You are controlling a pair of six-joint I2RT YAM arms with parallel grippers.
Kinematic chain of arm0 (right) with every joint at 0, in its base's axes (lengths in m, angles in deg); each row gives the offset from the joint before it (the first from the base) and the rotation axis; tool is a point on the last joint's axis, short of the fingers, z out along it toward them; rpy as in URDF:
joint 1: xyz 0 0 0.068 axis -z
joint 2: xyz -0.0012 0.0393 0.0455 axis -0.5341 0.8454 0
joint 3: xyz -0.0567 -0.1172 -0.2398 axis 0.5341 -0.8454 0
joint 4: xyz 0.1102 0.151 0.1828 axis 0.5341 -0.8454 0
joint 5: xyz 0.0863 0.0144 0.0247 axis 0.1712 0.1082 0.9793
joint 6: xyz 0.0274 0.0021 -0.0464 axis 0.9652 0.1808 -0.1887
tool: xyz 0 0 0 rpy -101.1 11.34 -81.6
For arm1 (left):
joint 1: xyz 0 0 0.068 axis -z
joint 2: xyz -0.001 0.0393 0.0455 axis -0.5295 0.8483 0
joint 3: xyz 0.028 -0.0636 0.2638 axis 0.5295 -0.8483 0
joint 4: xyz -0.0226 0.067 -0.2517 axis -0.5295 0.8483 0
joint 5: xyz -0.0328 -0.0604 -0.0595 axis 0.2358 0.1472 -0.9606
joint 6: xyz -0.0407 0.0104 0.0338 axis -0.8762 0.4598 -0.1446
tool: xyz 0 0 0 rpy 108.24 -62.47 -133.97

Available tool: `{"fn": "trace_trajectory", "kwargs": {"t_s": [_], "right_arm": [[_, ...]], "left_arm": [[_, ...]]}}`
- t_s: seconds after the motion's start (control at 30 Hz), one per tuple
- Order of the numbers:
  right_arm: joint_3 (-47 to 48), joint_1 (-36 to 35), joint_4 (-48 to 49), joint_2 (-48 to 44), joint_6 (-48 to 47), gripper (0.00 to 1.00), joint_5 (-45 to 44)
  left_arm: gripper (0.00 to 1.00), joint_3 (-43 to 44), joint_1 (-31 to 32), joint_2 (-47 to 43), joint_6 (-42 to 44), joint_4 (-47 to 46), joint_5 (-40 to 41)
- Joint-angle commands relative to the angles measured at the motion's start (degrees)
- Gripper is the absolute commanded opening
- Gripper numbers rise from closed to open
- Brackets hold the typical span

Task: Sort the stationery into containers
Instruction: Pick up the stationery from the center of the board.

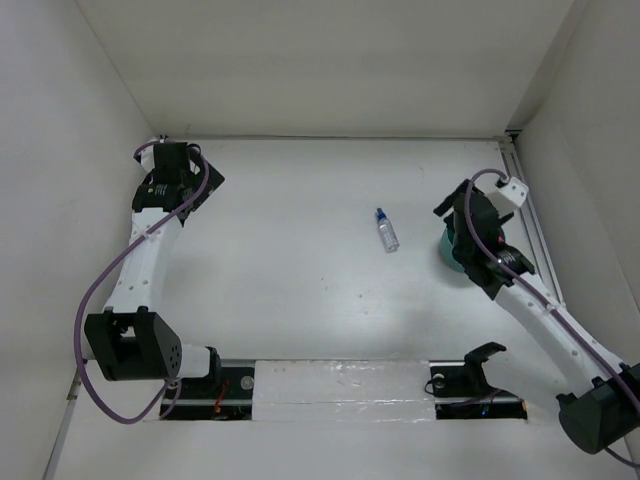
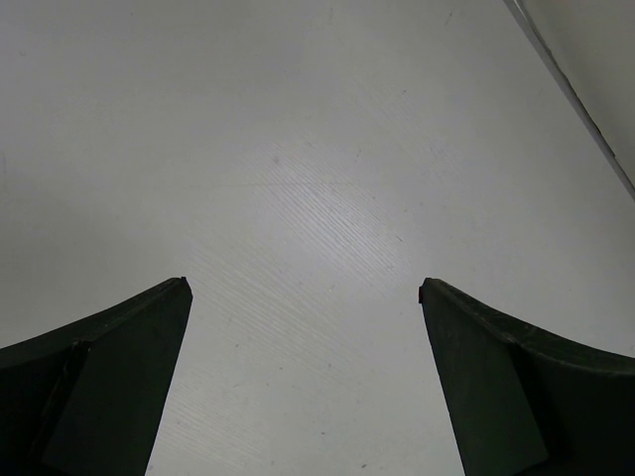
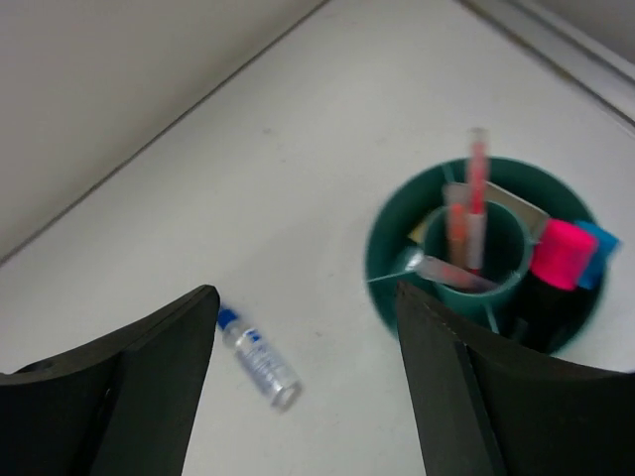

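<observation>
Here, left gripper (image 2: pixel 304 284) and right gripper (image 3: pixel 306 293) gape, empty, over the white-walled table (image 1: pixel 290 240).

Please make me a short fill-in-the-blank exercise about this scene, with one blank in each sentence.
The only item outside the cup is the ____.
The pencils stand in the cup's ____ compartment.
The left gripper and right gripper are both ____.
Missing words: bottle; middle; open.

- You find no text, brand or number you can read in any view.
- The clear bottle (image 3: pixel 256 359) carries a label with bluish print, too blurred to read.
</observation>
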Motion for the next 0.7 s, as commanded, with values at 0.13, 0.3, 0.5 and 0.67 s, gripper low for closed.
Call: {"fn": "trace_trajectory", "kwargs": {"t_s": [0.13, 0.3, 0.5, 0.67], "right_arm": [[23.38, -1.67, -3.37, 21.45, -25.46, 0.81, 30.13], [32.03, -2.38, -7.04, 31.45, -30.12, 0.82, 37.93], [36.43, -1.85, -10.83, 36.3, -31.18, 0.83, 40.6], [30.2, -1.85, -8.45, 26.21, -27.76, 0.85, 32.69]], "left_arm": [[1.0, -0.82, -0.08, -0.57, 0.8, -1.64, -1.14], [1.0, -0.82, -0.08, -0.57, 0.8, -1.64, -1.15], [1.0, -0.82, -0.08, 0.48, 2.99, -3.04, -4.9], [1.0, -2.58, 5.09, 1.1, 8.0, -8.57, -17.65]]}}
